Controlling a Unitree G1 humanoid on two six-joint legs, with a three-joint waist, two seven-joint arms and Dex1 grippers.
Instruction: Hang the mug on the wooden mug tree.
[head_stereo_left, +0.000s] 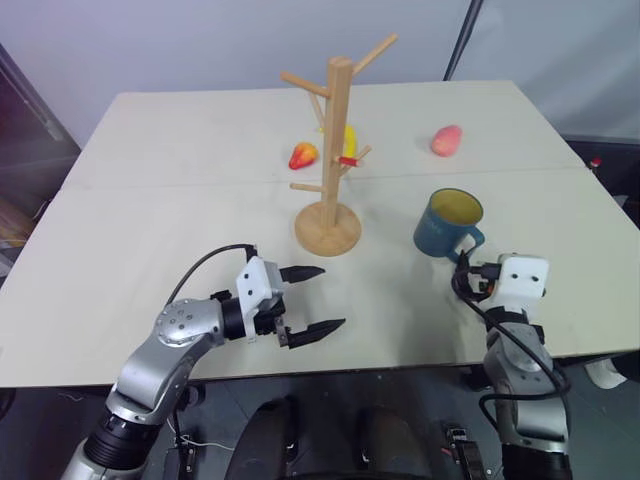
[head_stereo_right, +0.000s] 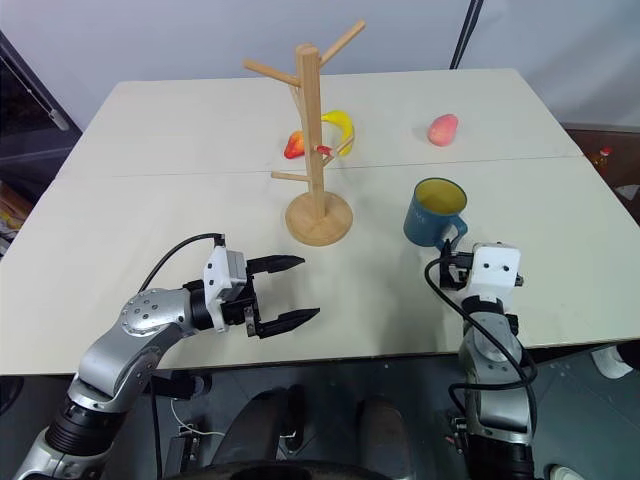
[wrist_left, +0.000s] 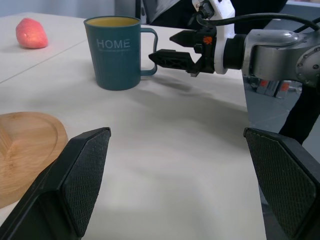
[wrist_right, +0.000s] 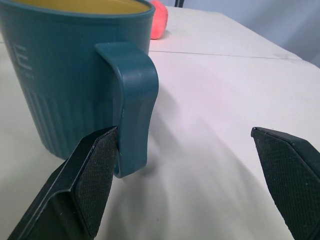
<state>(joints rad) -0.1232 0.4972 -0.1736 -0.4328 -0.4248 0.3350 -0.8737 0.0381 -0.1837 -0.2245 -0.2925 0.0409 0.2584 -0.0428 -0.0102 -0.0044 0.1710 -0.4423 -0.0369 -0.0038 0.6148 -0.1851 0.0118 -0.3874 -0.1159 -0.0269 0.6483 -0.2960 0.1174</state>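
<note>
Table (head_stereo_left: 150, 200): big pale top, fills most of the head view, seam running across the middle. Mug tree (head_stereo_left: 333, 150) stands upright centre-top of frame, round base on the table, pegs angling out both sides. No mug on any peg.

Left gripper (head_stereo_left: 313, 300), lower left-centre of frame, hovers above the table w/ fingers spread wide apart, nothing between them, pointing toward frame right. Well apart from the mug.

Right gripper (wrist_left: 167, 46), lower right of head view, just below the mug; fingers apart, not clamped on anything. In right wrist view one finger (wrist_right: 90, 175) sits right at the handle's lower end, other finger off to the side w/ bare table between. Can't tell if that finger touches the handle.

Mug (head_stereo_left: 447, 223): teal, yellow inside, upright on the table at centre-right of frame, right of the tree base, near but apart from it. Handle faces the right gripper. "HOME" on its side in left wrist view.

Small stuff at top of frame: pink fruit (head_stereo_left: 446, 140) upper right; red fruit (head_stereo_left: 303, 155) and yellow fruit (head_stereo_right: 342, 127) behind the tree post.
</note>
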